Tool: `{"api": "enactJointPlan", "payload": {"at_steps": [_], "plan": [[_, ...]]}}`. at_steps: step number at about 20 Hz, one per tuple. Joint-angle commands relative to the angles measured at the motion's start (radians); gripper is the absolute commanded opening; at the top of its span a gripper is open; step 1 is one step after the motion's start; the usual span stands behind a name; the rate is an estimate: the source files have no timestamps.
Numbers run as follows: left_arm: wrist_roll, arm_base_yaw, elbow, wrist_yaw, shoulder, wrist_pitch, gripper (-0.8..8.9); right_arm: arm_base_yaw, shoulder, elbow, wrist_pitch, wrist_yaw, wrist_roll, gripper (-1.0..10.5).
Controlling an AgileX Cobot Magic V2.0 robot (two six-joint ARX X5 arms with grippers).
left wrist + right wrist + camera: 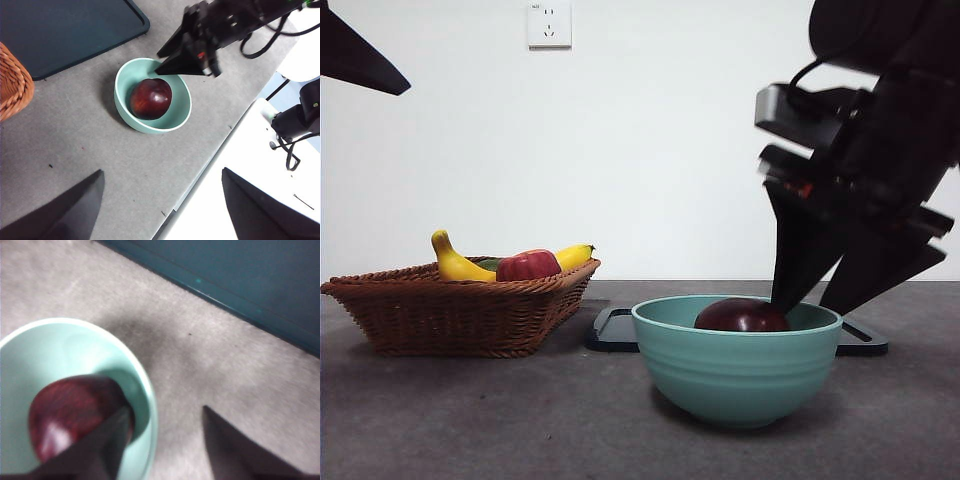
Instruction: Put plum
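Plum (741, 315) in bowl (735, 365) | right pincer (814, 296) apart, above | left pincer (160, 210) apart

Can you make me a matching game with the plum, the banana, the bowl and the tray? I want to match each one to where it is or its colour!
Things:
1. plum
2. banana
3. bowl
4. tray

Places or colours:
A. in the wicker basket
B. light green, on the grey table
C. inside the bowl
D. dark, flat, behind the bowl

Pairs: 1-C, 2-A, 3-B, 4-D
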Motion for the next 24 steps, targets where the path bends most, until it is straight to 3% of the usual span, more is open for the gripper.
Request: {"api": "enactJointPlan", "payload": {"at_steps": [1, 5, 12, 16, 24], "plan": [[-0.001, -0.005, 0.01, 0.003, 0.004, 0.007, 3.74, 0.015, 0.042, 0.006, 0.019, 0.006, 0.011, 1.2], [0.001, -0.005, 0.01, 0.003, 0.004, 0.008, 3.74, 0.03, 0.053, 0.007, 0.04, -0.002, 0.01, 0.1], [0.006, -0.005, 0.01, 0.002, 0.004, 0.01, 3.74, 0.016, 0.035, 0.13, -0.017, -0.001, 0.037, 0.1], [0.006, -0.005, 0.01, 0.003, 0.004, 0.008, 3.74, -0.05, 0.057, 0.237, -0.016, 0.029, 0.043, 0.1], [0.006, -0.005, 0.01, 0.003, 0.004, 0.008, 3.74, -0.196, 0.357, 0.511, -0.021, 0.021, 0.015, 0.1]]}}
